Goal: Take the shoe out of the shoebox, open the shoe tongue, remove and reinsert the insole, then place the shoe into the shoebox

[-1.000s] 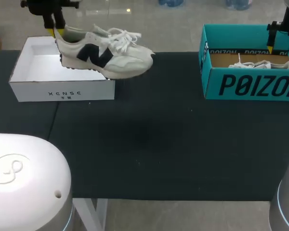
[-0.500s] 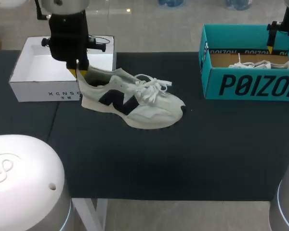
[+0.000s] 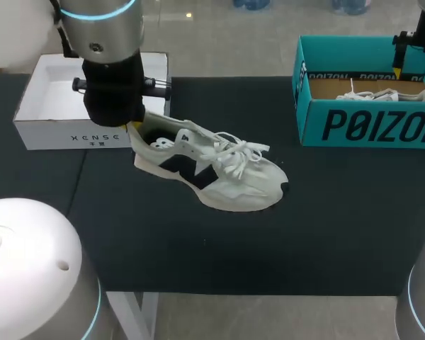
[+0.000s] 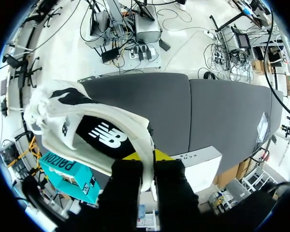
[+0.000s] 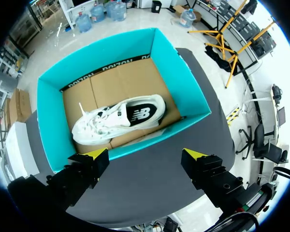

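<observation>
A white sneaker (image 3: 212, 172) with a dark logo hangs tilted, heel up, over the black table just in front of the white shoebox (image 3: 49, 131). My left gripper (image 3: 136, 128) is shut on its heel collar. In the left wrist view the collar sits pinched between the yellow tips of the left gripper (image 4: 146, 155), and the sneaker (image 4: 92, 130) stretches away ahead of them. My right gripper (image 5: 144, 154) stands open above the near wall of the teal shoebox (image 5: 179, 72), with nothing between its fingers. A second white shoe (image 5: 118, 118) lies inside that box.
The teal shoebox (image 3: 368, 124) stands at the table's back right with the second shoe (image 3: 375, 94) in it. The white shoebox (image 4: 198, 164) is at the back left, its inside bare. The black mat (image 3: 304, 234) stretches across the front.
My left arm has carried the sneaker out of the white box, forward and to the right, and lowered it towards the table. The right arm has not moved.
</observation>
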Robot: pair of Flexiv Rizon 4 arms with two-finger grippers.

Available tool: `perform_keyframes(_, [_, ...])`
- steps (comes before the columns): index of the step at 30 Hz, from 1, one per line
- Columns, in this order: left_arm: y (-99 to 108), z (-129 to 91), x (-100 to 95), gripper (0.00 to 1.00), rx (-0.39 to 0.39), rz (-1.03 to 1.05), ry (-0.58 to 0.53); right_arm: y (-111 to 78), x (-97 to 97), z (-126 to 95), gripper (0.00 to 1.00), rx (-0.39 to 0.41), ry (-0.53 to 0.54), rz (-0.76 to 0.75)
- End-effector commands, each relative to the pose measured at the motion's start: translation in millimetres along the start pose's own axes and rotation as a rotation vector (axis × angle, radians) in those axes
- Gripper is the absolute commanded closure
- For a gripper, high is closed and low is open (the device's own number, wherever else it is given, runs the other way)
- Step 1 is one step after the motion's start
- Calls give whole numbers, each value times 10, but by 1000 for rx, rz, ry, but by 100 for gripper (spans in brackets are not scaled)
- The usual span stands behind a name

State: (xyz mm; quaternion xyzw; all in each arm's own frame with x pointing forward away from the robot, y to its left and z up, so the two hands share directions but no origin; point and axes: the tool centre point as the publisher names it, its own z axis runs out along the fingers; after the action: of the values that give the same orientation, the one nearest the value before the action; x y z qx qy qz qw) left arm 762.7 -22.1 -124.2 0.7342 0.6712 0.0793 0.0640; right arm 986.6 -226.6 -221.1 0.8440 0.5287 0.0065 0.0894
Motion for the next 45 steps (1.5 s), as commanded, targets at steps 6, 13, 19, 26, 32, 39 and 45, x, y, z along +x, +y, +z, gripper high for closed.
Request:
perform_keyframes(6, [-32, 0, 29, 100, -73, 0, -7, -6, -6, 0, 0, -2, 1, 0])
perform_keyframes(13, [-32, 0, 29, 100, -73, 0, -7, -6, -6, 0, 0, -2, 1, 0])
perform_keyframes(19, [-17, 15, 5, 100, -17, -107, -6, -6, -6, 0, 0, -2, 1, 0])
perform_keyframes(26, [-7, 34, -2, 100, 40, -329, 12, -6, -6, 0, 0, -2, 1, 0])
perform_keyframes(32, [-114, 59, -107, 100, 26, -396, 37, -6, -6, 0, 0, -2, 1, 0])
perform_keyframes(39, [-169, 45, -201, 100, 26, -375, 31, -6, -6, 0, 0, -2, 1, 0])
perform_keyframes(45, [-176, 77, -294, 100, 20, -402, 32, -6, -6, 0, 0, -2, 1, 0])
